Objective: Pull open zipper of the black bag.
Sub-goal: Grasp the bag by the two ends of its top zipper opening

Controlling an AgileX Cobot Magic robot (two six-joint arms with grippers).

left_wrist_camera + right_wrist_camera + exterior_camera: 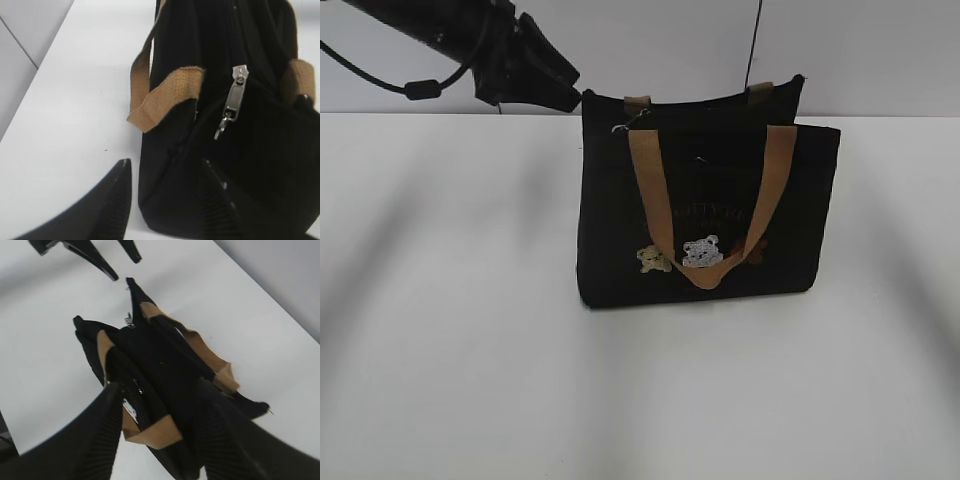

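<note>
The black bag (705, 215) stands upright on the desk (450, 330); its lettering is barely legible. Left fingers (117, 200) spread beside its end, near the zipper (235, 97) tab. Right fingers (107, 420) spread above the bag, partly cropped

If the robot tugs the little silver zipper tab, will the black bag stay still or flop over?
The black bag looks like soft fabric with sagging top edges, so it would probably bend. It stands upright and narrow, so it might tip or slide. The pull tab dangles loosely and would likely swing.
</note>
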